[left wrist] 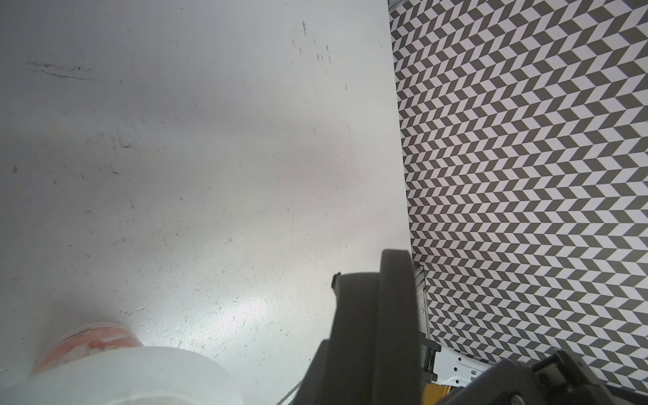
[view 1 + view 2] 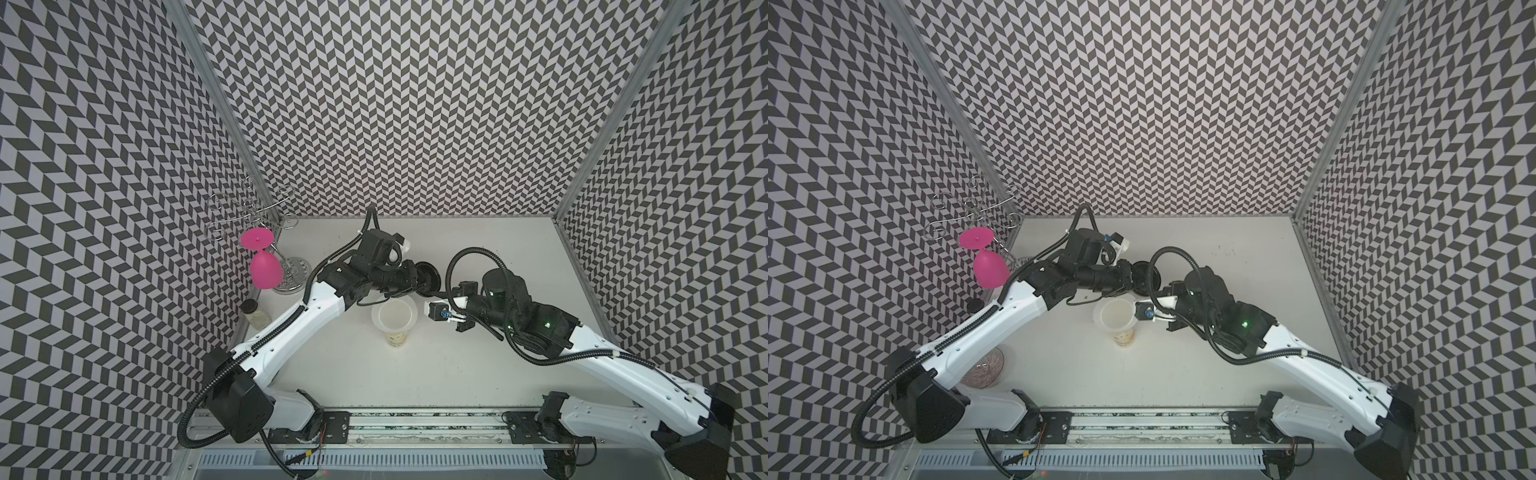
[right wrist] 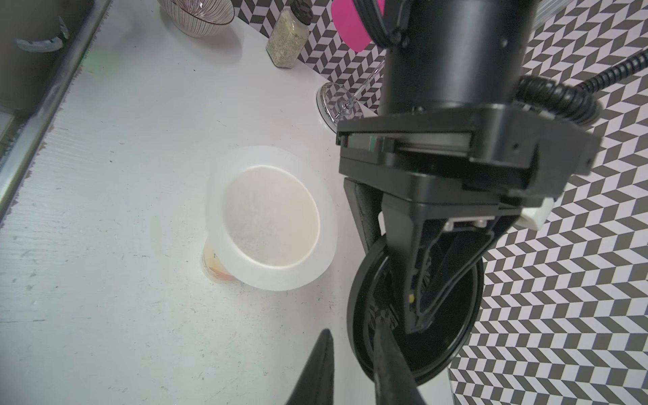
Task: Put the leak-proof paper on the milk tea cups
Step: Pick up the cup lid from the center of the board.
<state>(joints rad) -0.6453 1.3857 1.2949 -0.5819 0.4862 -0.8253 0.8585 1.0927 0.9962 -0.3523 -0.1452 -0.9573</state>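
The milk tea cup (image 2: 395,334) is seen upright near the middle of the bench (image 2: 457,374). The leak-proof paper (image 2: 394,316) is laid flat across the cup's rim and overhangs it all round, so the mouth is covered. Just beyond the cup, slightly to the right, a round black lid (image 3: 452,333) is held on edge above the bench, clamped by the left end effector (image 3: 417,308). The right end effector (image 3: 352,326) is placed at the lid's rim with its fingers a little apart; whether the lid is gripped by it cannot be told. At the far left, a pink goblet (image 2: 264,270) is hung upside down from a wire rack (image 2: 249,208), and a black-capped jar (image 2: 254,316) is stood against the left wall.
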